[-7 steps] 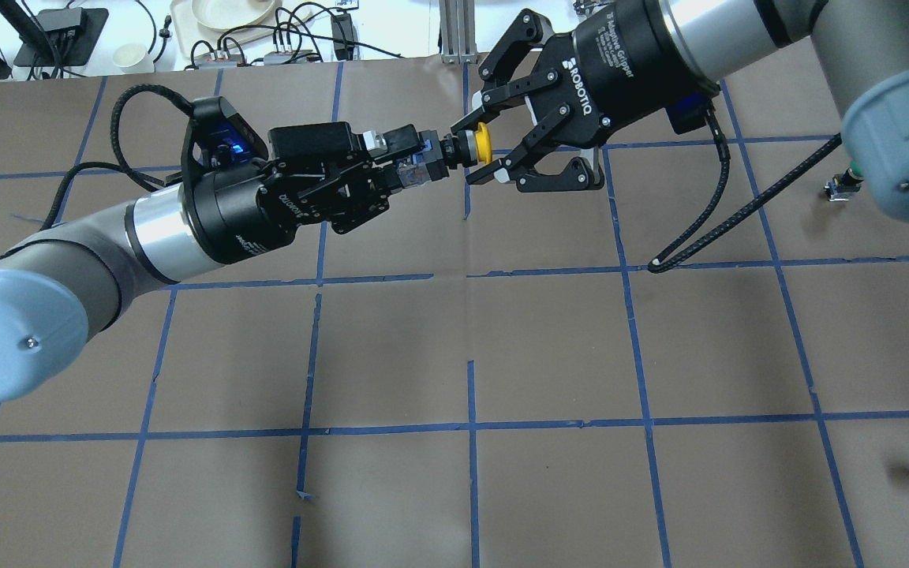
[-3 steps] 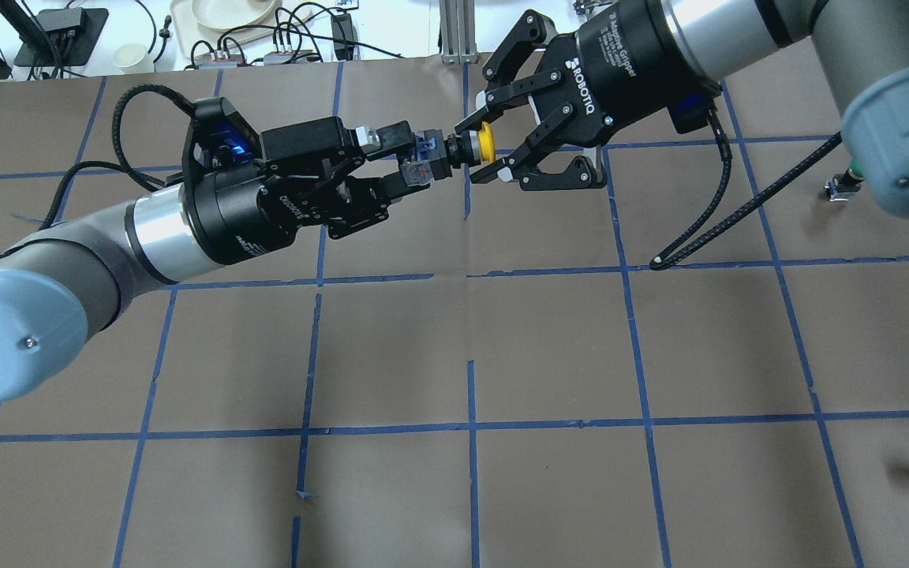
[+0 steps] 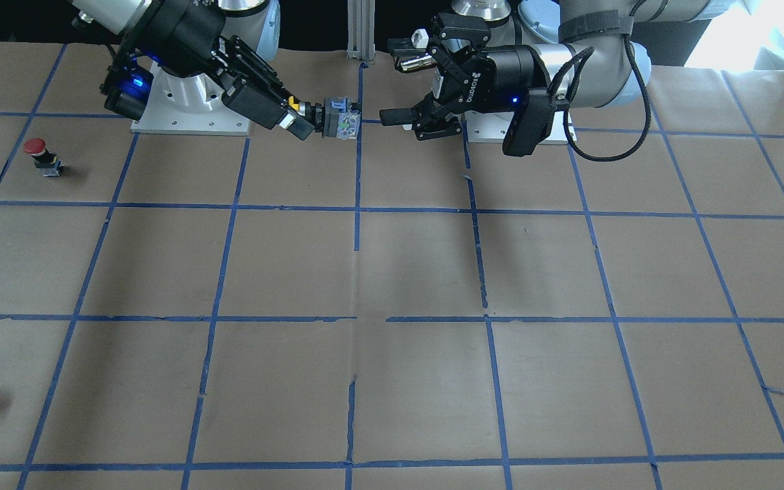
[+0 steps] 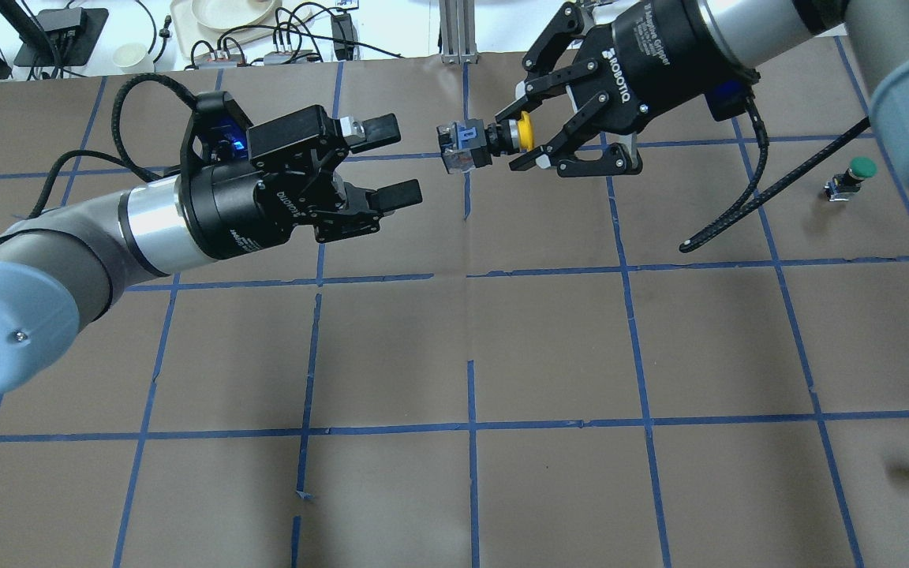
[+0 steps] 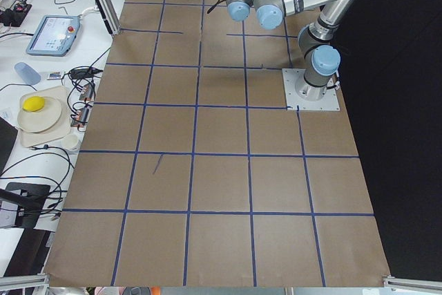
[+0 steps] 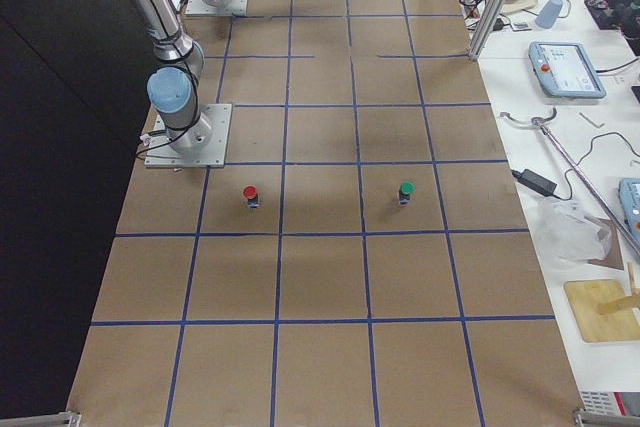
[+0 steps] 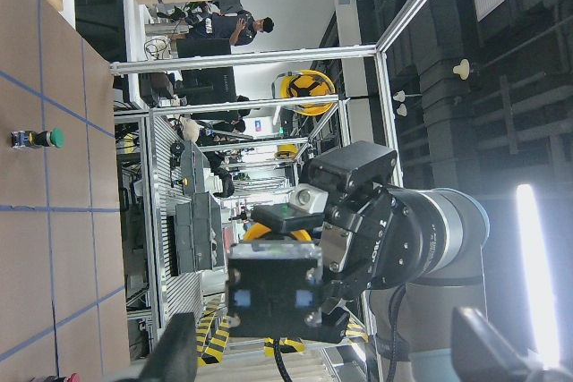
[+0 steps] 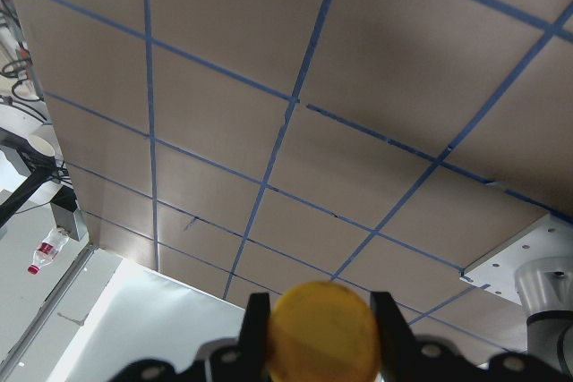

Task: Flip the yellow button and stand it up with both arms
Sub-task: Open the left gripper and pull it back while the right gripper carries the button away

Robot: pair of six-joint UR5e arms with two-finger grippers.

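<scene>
- Front-facing view: I judge the task about half done. The yellow button hangs level in the air, not yet stood on the table. My right gripper is pinched on its cap end, so the grey base sticks out past the fingertips. My left gripper is spread wide and empty, with a clear gap between its lower fingertip and the base
- Overhead view: the right fingers are closed onto the yellow cap, and the black body and base of the yellow button project beyond their tips. The left fingers stand far apart and touch nothing, with the button out ahead of their tips
- Side views: both grippers are too small and far off for me to judge
- Left wrist view: the button's base faces me squarely, ahead of the two left fingertips, and nothing lies between them
- Right wrist view: the yellow cap sits between the two right pads, touching both
- Still to do, as I read it: point the base downward, set it on the table, and let go
</scene>
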